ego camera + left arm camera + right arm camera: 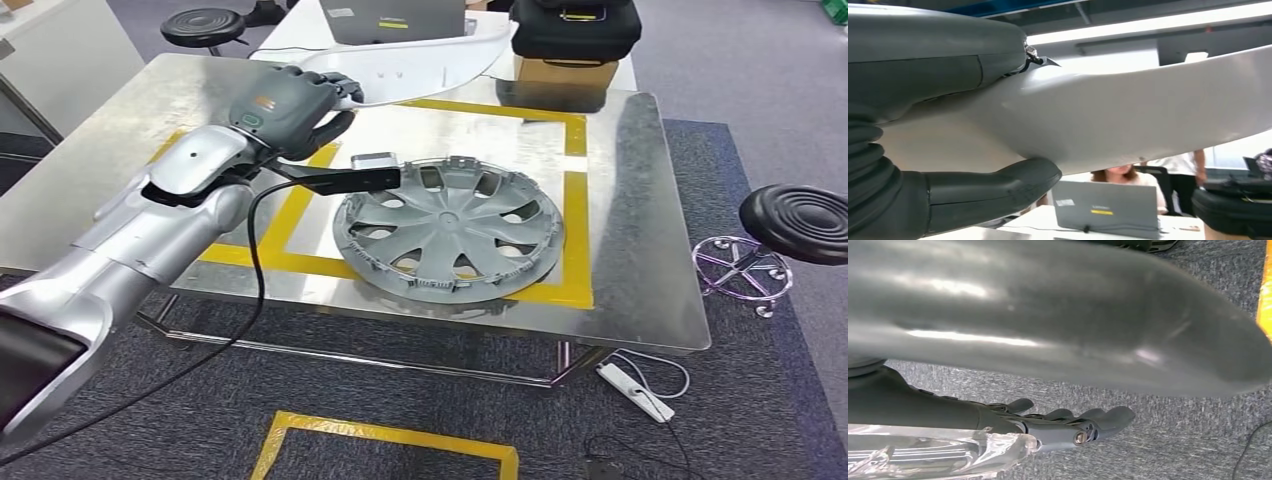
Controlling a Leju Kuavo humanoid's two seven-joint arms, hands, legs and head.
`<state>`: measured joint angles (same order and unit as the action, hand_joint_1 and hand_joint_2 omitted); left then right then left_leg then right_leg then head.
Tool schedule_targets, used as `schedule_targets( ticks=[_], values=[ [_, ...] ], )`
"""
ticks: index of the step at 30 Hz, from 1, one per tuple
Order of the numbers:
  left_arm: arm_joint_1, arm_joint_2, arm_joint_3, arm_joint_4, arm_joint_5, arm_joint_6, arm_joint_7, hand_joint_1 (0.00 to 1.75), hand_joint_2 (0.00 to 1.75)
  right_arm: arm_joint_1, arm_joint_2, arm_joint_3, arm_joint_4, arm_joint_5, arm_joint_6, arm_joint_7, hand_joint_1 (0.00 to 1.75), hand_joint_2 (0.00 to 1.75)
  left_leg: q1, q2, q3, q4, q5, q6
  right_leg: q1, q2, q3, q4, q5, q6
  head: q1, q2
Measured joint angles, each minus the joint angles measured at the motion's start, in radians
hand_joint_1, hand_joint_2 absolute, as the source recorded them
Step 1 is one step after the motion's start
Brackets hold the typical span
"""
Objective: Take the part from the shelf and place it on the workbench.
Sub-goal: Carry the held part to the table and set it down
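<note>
Grey hubcap (448,232) inside yellow tape square (575,215); laptop (395,20); black stools (800,220).

I'm looking down at a metal workbench (640,200) marked with a yellow tape rectangle (575,200), standing on grey carpet (740,400). More yellow tape (385,435) is lying on the floor in front of it. A black round stool (800,222) is sitting beside the bench, another stool (203,25) behind it. A white power strip (635,390) is lying underneath. Ceiling light strips (1148,22) are glowing overhead.
</note>
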<state>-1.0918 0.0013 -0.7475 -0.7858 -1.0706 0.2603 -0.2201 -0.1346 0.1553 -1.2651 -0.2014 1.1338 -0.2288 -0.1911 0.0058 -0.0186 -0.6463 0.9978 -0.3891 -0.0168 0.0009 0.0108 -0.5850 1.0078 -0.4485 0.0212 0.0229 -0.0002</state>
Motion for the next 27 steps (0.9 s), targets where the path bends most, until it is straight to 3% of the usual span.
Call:
schedule_targets(
  ticks=[7,12,22,27],
  values=[
    [-0.019,0.003,-0.019,0.008,0.003,-0.053,-0.021,1.75,1.75,-0.002,0.0,0.0,0.0,0.002,0.003,0.0,0.0,0.0,-0.001,0.0,0.0,0.0,0.001,0.005,-0.001,0.0,0.0,-0.003,0.003,0.014,0.0,0.0],
    [-0.064,-0.002,-0.031,0.056,-0.008,-0.076,-0.015,1.75,1.75,-0.007,0.001,0.005,0.0,0.013,0.006,0.007,0.0,0.0,0.0,0.0,0.001,0.0,0.003,0.004,0.0,0.001,-0.002,-0.001,0.003,0.015,-0.001,0.0],
    [-0.154,-0.011,-0.04,0.24,-0.016,-0.03,0.0,1.75,1.75,-0.028,0.007,0.028,0.0,0.04,0.007,0.028,0.0,0.0,0.001,0.001,0.002,-0.002,0.006,0.002,0.001,0.001,-0.003,0.002,0.004,0.014,-0.001,0.0],
    [-0.181,-0.01,-0.039,0.316,-0.027,-0.028,0.044,1.75,1.75,-0.038,0.01,0.047,0.0,0.071,0.008,0.047,0.0,0.0,0.001,0.001,0.001,-0.002,0.006,0.002,0.001,0.001,-0.003,0.003,0.004,0.014,-0.001,0.0]
  ],
)
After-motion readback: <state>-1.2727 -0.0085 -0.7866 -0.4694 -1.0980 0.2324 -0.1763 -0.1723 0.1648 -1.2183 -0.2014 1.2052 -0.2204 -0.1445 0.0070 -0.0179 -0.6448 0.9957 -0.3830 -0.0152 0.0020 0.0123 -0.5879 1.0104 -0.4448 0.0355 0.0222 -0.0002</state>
